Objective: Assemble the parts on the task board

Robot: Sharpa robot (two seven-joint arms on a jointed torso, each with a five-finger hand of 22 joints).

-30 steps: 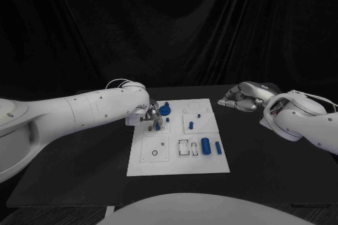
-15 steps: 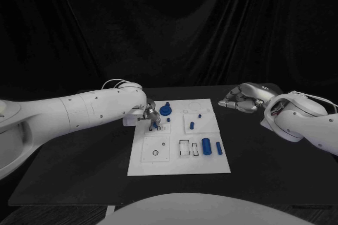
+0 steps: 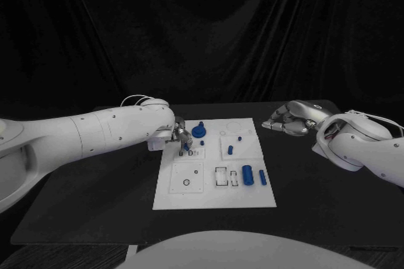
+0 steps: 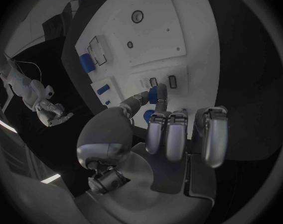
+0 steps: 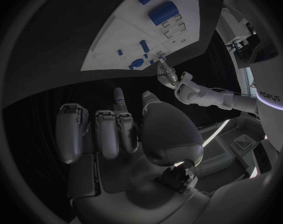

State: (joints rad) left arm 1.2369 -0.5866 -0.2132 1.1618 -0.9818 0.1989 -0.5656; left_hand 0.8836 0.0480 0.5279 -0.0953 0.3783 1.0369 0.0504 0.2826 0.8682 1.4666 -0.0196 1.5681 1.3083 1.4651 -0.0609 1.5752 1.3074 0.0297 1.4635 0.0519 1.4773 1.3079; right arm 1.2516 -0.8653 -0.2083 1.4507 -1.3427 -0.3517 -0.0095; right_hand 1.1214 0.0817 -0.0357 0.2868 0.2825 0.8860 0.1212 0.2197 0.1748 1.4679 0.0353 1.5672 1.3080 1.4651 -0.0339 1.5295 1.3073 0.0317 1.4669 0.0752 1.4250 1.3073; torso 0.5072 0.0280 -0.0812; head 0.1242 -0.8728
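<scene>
The task board (image 3: 213, 164) is a flat white rectangular plate lying in the middle of the matte black surface (image 3: 93, 210), with outlined square panels, shallow slots and small round holes cut into it. The left hand (image 3: 180, 138), silver and glossy, hovers over the board's far left part; in the left wrist view its thumb and one finger pinch a small blue peg (image 4: 160, 92) just above a pair of dark rectangular slots (image 4: 163, 81), while the other fingers (image 4: 176, 134) lie side by side, curled forward. Just beside that hand stands a blue knob-shaped part (image 3: 198, 130) with a round base and a narrow top. Two short blue pins (image 3: 239, 139) stand in the square panel to its right. Nearer the robot, a thick blue cylinder (image 3: 247, 174) lies on its side, and a slimmer blue rod (image 3: 262, 177) lies just beside it toward the board's right edge. The right hand (image 3: 291, 119) hangs over the black surface, off the board's far right corner, well apart from the parts; its fingers are curled inward and hold nothing.
</scene>
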